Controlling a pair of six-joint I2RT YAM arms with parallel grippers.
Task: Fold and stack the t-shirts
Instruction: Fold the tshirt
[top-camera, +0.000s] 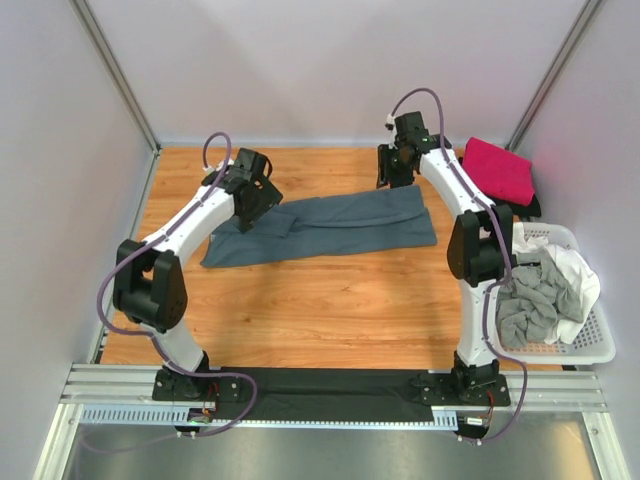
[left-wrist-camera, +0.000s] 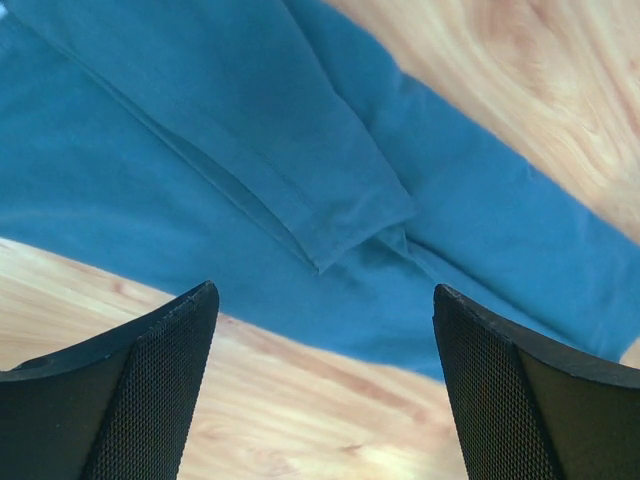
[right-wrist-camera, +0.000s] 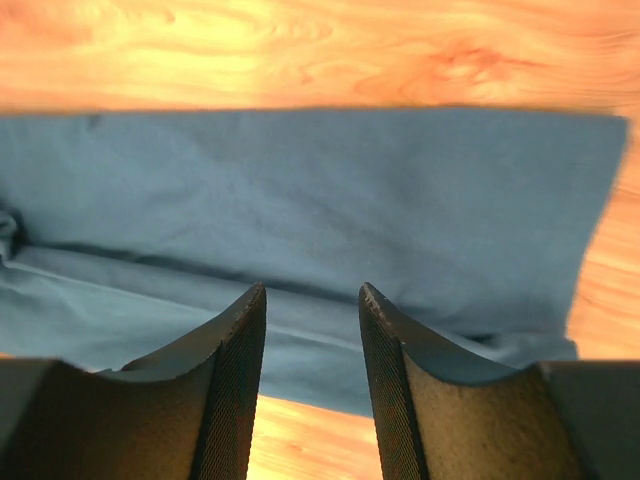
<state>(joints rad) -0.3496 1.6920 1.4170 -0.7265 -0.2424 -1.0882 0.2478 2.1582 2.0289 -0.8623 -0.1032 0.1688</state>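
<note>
A slate blue-grey t-shirt lies folded lengthwise into a long strip across the wooden table. My left gripper hovers over its left part, open wide with nothing between its fingers; the left wrist view shows the shirt and a folded sleeve below. Over the strip's far right end my right gripper stands open, narrower, holding nothing, with the shirt under it. A folded magenta-pink t-shirt rests on a black one at the far right.
A white lattice basket at the right edge holds crumpled light grey and white shirts. White walls with metal posts enclose the table. Bare wood stretches in front of the strip.
</note>
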